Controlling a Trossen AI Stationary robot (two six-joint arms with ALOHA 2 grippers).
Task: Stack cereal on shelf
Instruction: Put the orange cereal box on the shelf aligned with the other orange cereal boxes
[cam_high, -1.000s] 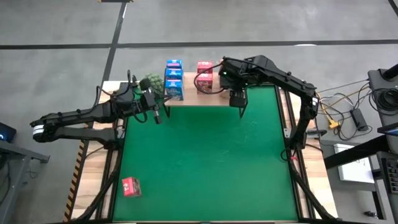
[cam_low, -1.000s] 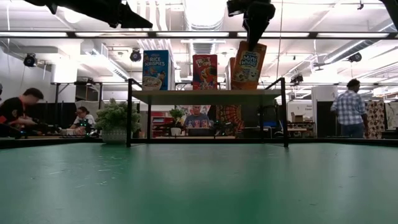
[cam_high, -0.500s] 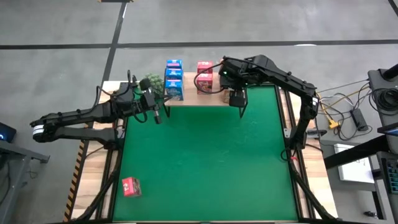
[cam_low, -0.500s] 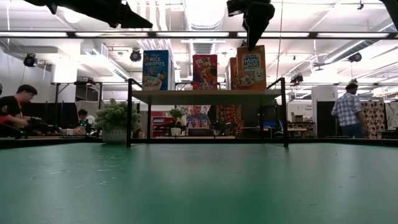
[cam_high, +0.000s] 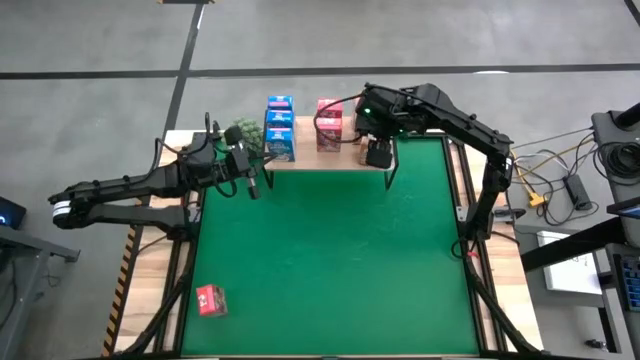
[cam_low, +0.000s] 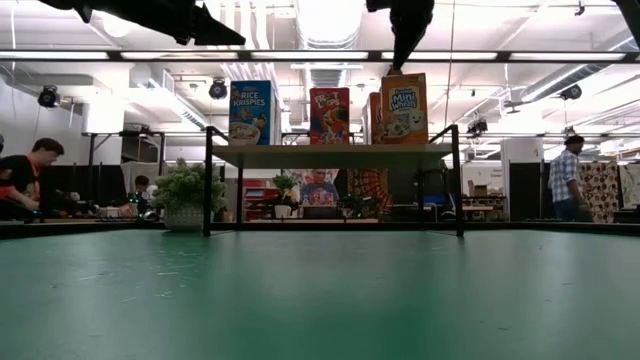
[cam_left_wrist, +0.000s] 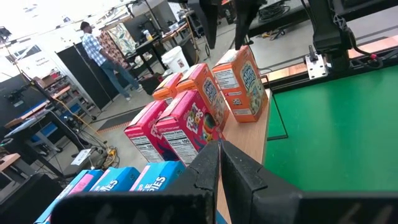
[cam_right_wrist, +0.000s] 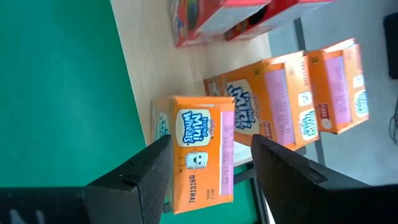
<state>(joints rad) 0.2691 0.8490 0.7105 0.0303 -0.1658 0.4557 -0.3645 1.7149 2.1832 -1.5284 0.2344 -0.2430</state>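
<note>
Right gripper, fingers spread and released, hovers above an orange Mini-Wheats box standing upright on the wooden shelf, upper centre of the high view. Blue boxes and pink-red boxes stand alongside. Left gripper, fingers clenched, waits centre left. One red box lies on the counter, lower left.

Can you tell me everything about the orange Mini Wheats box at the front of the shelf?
The small orange cardboard Mini Wheats box stands upright on the light wooden shelf top, at its right end by the front edge. It shows a blue-and-white logo, a little cartoon face, the word "original" and a pink side panel. More orange boxes stand in a row behind it and pink-red boxes beside it. The right arm's dark two-finger hand is open just above the box, its fingers either side, not gripping.
</note>
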